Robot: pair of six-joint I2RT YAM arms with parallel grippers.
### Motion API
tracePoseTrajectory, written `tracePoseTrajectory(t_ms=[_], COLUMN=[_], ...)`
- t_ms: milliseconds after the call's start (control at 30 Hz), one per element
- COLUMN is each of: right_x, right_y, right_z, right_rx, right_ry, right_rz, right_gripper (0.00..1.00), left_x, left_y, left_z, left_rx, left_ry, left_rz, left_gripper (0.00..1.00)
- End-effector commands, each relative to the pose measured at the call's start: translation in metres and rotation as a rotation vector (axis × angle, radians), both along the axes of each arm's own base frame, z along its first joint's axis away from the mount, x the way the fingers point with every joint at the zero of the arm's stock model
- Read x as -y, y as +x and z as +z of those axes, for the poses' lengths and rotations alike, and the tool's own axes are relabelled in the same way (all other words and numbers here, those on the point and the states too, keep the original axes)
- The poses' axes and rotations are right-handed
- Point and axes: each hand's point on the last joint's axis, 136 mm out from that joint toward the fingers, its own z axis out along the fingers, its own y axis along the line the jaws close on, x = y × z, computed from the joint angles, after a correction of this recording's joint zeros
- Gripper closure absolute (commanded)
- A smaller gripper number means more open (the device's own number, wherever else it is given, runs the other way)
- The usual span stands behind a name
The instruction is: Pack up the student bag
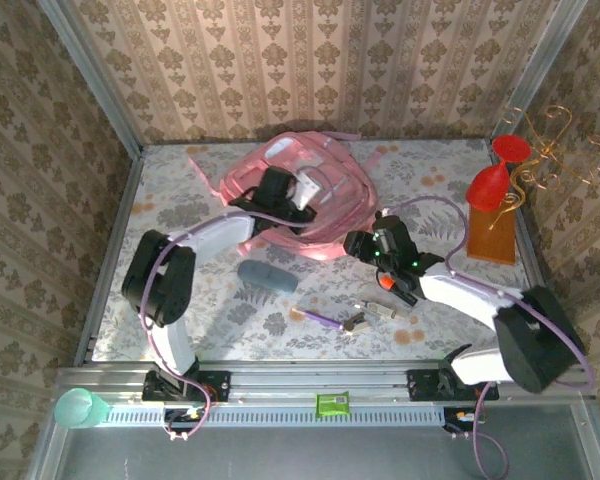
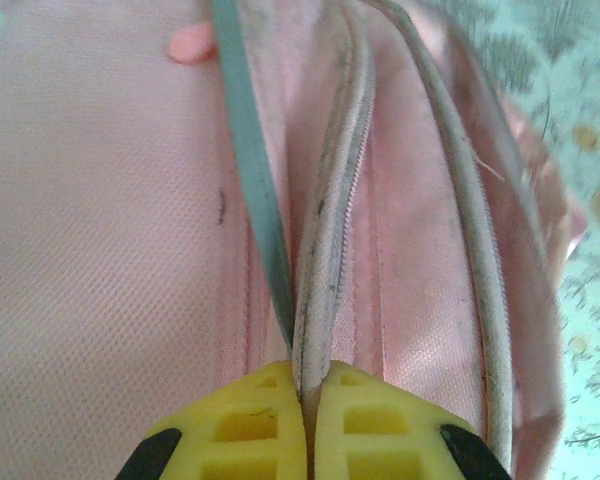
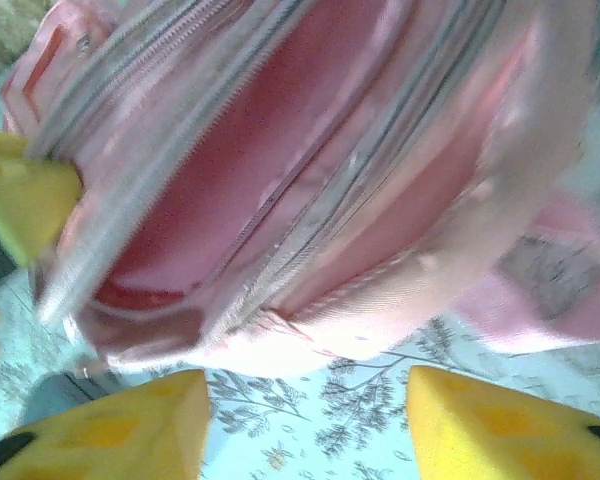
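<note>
- From above, the student bag (image 1: 310, 185) lay far-centre on the surface (image 1: 180, 300).
- Left wrist view: your left end effector (image 2: 308, 405) was pinching its zipper seam (image 2: 325, 220).
- Right wrist view: your right end effector (image 3: 305, 420) was spread, facing the open pocket (image 3: 230, 180).

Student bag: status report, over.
Left gripper shut on zipper edge of student bag. Right gripper open, facing the unzipped bag. Grey case on table beside bag.

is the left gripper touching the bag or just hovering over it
Touching. In the left wrist view the left gripper is pinched shut on a zipper seam of the pink bag, with the seam running in between its yellow tips.
</note>
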Motion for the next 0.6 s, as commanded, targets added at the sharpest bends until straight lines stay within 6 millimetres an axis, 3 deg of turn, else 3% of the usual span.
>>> tracePoseTrajectory(t_ms=[0,100,167,300,433,567], right_x=[-0.004,-0.06,-0.101,-0.174,-0.212,-0.227], right_y=[-0.03,-0.052,-0.061,-0.065,-0.049,-0.038], right_z=[0.012,0.017,0.014,-0.01,-0.047,-0.083], right_rx=[0.075,0.184,0.238,0.292,0.243,0.177], right_ry=[-0.272,-0.32,-0.365,-0.45,-0.501,-0.555], right_rz=[0.239,0.487,0.617,0.82,0.907,0.949], right_gripper=[0.31,0.19,0.11,0.01,0.0,0.0], left_x=[-0.002,-0.003,-0.013,-0.018,-0.02,-0.021], left_y=[0.004,0.0,0.008,0.015,0.014,0.013], left_z=[0.07,0.09,0.1,0.106,0.108,0.11], left_rx=[-0.045,-0.076,-0.087,-0.108,-0.102,-0.097], left_ry=[-0.334,-0.416,-0.444,-0.422,-0.414,-0.407], left_rz=[-0.006,-0.034,-0.025,-0.026,-0.029,-0.028], left_gripper=[1.0,1.0,1.0,1.0,1.0,1.0])
